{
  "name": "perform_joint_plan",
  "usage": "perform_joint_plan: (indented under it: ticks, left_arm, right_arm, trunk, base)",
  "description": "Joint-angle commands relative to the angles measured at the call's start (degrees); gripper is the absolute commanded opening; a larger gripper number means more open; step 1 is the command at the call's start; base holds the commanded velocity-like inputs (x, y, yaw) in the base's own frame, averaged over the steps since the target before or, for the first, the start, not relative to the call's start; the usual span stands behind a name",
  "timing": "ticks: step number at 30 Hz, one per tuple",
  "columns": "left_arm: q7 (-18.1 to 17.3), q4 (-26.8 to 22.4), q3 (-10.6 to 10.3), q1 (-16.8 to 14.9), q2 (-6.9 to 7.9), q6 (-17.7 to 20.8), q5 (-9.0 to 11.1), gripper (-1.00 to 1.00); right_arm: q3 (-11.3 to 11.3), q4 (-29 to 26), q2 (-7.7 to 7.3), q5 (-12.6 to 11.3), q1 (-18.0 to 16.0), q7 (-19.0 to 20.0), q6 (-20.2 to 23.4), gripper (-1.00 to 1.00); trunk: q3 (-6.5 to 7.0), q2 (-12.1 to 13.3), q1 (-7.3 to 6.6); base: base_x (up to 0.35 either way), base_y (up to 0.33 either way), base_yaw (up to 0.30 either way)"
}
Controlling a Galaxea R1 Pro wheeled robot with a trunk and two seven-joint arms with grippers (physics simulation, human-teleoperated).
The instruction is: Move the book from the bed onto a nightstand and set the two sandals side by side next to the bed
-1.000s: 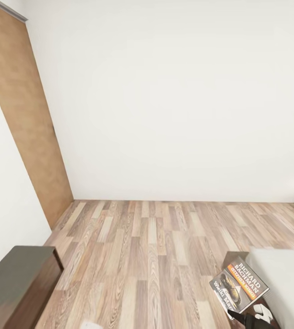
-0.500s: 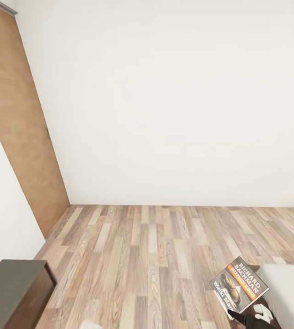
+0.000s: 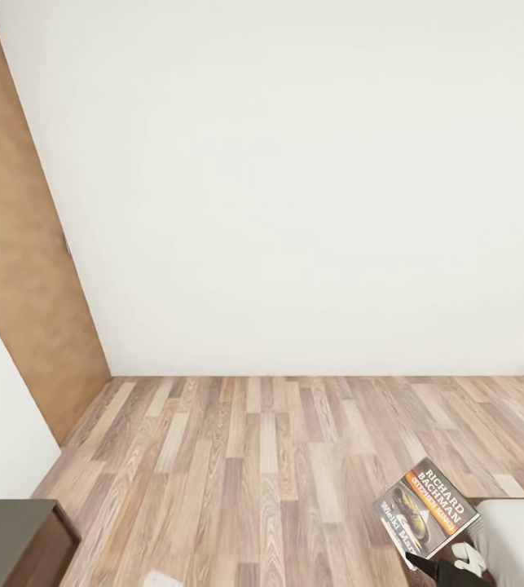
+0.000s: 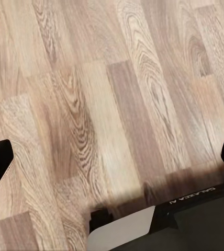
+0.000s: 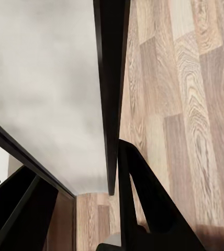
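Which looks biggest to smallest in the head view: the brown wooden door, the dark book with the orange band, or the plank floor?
1. The grey-brown wood plank floor.
2. The plain brown wooden door.
3. The dark paperback book with the orange band, smallest even though it sits nearest the camera, held in the right gripper.

bed (image 3: 518, 538): cut by frame corner | right gripper (image 3: 445, 571): mostly cut off | book (image 3: 426, 507): lower title partly hidden
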Motion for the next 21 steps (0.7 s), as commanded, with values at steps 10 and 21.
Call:
perform_joint_plan:
  ticks: [10, 21]
  left_arm:
    - [-0.22, 0.03, 0.50, -0.05, 0.02, -0.20, -0.56, 1.00]
    - [-0.23, 0.03, 0.50, -0.05, 0.01, -0.19, -0.56, 1.00]
  right_arm:
    - [0.17, -0.04, -0.03, -0.71, -0.06, 0.19, 0.55, -1.00]
    - [0.17, -0.04, -0.03, -0.71, -0.06, 0.12, 0.55, -1.00]
  trunk:
    - [-0.13, -0.13, 0.07]
    - [-0.13, -0.13, 0.07]
  base:
    - [0.331, 0.000, 0.000]
    - [0.332, 0.000, 0.000]
